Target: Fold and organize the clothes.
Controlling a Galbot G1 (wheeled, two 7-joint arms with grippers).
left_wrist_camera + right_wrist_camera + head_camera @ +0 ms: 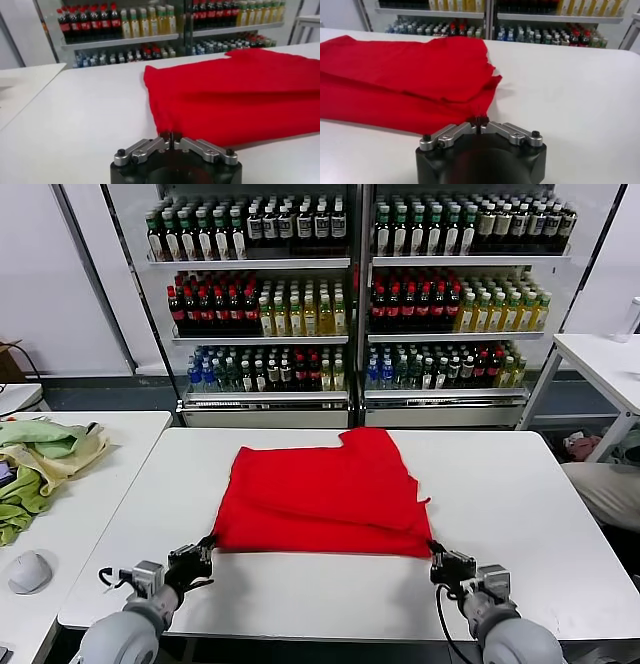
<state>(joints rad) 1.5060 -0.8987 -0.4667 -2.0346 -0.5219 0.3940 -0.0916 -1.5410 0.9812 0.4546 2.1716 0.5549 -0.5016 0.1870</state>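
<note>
Left claw (pixel 203 556) pinched shut on near-left hem corner of red T-shirt (pixel 320 489). Shirt is mid-worktop (pixel 520 484), near edge held up off the table, long axis left–right, stretching away from both claws toward the far edge. Right claw (pixel 440 561) shut on near-right corner. Both arms equally near.

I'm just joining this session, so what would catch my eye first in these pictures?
The red T-shirt lies partly folded in the middle of the white table. The left gripper and right gripper are each shut on one of its near corners. Behind stand shelves of bottles.
</note>
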